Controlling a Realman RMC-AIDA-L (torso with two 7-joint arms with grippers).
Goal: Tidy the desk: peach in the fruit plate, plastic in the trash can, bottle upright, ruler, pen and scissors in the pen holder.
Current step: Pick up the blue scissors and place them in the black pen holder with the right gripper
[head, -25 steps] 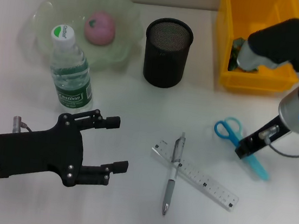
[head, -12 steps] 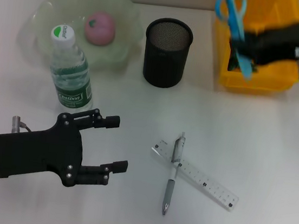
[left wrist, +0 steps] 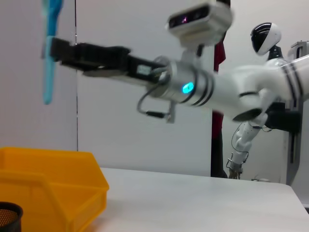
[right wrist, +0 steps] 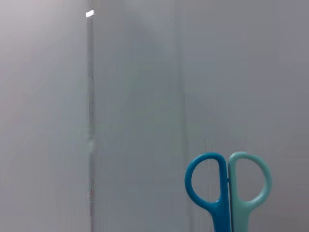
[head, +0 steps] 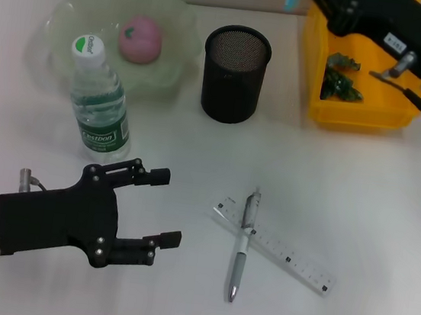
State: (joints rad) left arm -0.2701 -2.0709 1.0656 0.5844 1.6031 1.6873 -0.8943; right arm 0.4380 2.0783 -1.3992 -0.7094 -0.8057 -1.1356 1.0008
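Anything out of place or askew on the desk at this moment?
Yes: the pen lies crossed over the ruler on the table, both outside the pen holder. The right gripper holds the scissors high in the air. The bottle stands upright.

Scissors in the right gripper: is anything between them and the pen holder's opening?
Nothing visible. The right gripper holds the scissors high in the air, beside the yellow bin. The pen holder stands open-topped and apart from the bin and the plate.
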